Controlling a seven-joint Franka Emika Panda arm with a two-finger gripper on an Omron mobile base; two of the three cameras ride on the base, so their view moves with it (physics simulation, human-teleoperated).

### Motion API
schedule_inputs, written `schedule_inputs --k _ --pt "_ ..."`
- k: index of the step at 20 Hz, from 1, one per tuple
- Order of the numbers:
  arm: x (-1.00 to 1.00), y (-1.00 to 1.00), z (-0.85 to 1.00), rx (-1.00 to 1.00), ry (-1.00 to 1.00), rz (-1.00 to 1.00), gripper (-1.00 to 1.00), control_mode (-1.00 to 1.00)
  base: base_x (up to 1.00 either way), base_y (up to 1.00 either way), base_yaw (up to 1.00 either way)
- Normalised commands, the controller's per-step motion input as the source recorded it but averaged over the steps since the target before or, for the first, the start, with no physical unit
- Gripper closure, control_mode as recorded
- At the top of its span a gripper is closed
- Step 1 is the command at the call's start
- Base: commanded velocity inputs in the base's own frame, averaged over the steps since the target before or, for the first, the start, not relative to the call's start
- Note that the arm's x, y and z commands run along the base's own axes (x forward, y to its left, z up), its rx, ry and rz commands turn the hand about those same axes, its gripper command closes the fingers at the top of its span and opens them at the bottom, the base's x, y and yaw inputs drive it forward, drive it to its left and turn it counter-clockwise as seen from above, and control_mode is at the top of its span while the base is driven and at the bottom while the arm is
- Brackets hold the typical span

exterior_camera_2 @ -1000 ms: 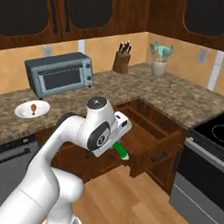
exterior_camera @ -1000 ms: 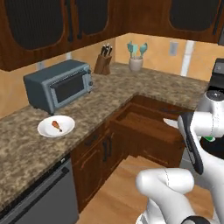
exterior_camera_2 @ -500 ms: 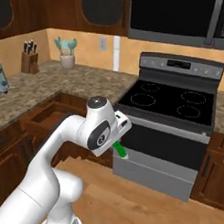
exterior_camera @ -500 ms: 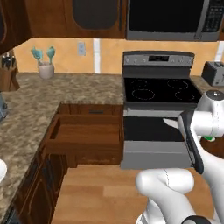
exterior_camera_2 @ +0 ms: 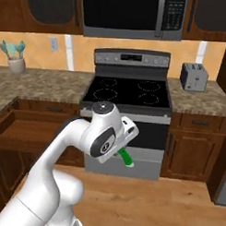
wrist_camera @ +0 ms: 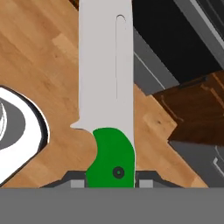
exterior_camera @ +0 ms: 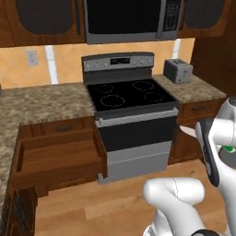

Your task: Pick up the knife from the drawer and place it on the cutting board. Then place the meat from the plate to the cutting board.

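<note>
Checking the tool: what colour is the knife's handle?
Bright green; the knife shows best in the hand view.

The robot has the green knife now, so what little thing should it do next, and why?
Probably keep turning the base to look for the cutting board, with the claw staying shut on the knife. The knife's green handle sits between the fingertips and its blade sticks out over the wooden floor. The stove and the open drawer are ahead, and nothing to set it on is visible yet.
</note>
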Motion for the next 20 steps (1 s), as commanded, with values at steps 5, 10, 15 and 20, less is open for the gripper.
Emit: schedule_inputs --k 5,10,15,20 --pt "0.00 0.00 0.00 0.00 0.00 0.00 1.00 1.00 -0.06 0.89 0.68" --pt "0.00 0.00 0.00 0.00 0.00 0.00 1.00 1.00 0.00 0.73 0.75" --pt "0.00 0.00 0.00 0.00 0.00 0.00 1.00 1.00 -0.18 0.59 0.73" --pt "0.00 0.00 0.00 0.00 0.00 0.00 1.00 1.00 -0.95 0.03 0.53"
